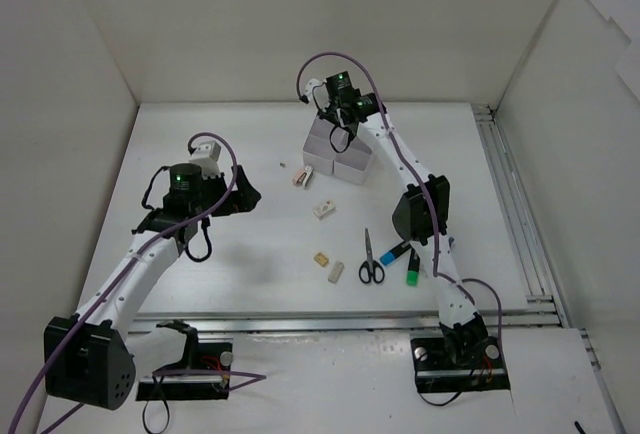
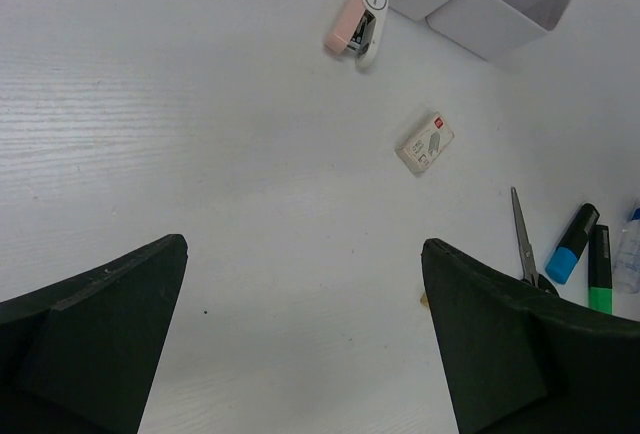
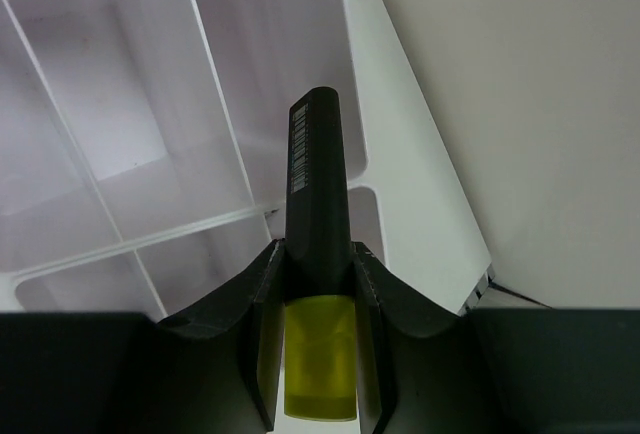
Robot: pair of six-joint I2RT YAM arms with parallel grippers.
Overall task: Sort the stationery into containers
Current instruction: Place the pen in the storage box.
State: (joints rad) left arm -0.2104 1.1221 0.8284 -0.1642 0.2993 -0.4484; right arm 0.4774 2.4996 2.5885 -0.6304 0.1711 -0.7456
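Table [image 1: 220, 284]: white top, white walls on three sides, rail strip [image 1: 515, 214] along the right edge.
Containers [image 1: 340, 161]: 2x3 white block at back centre, near the back wall. The cells I can see from the right wrist look empty.
Right gripper [image 3: 317, 279]: clamped on the yellow highlighter [image 3: 315, 174], with the yellow end in the jaws and the dark barrel pointing down at the block.
Highlighter position: I read it as above the dividers, roughly where the cells meet, and not yet inside one.
Why that hold: my guess is that gripping the yellow end leaves the long barrel free to go in tip first.
Left gripper [image 2: 303, 249]: jaws wide apart with nothing between them, over bare table left of centre. I'd say it's parked clear of the right arm's reach.
Loose stationery: pink piece [image 2: 357, 22] is just beside the near-left bin and a small box [image 2: 425, 142] sits mid-table. Scissors [image 2: 522, 239], blue highlighter [image 2: 572, 244] and green highlighter [image 2: 599, 269] lie nearer the right arm's base.
Edges: the thin bin walls are the risk. I think a barrel landing on a divider would tip over or nudge the block.
Room: open above the bins, tight toward the back wall, and plenty of bare table on the left side.
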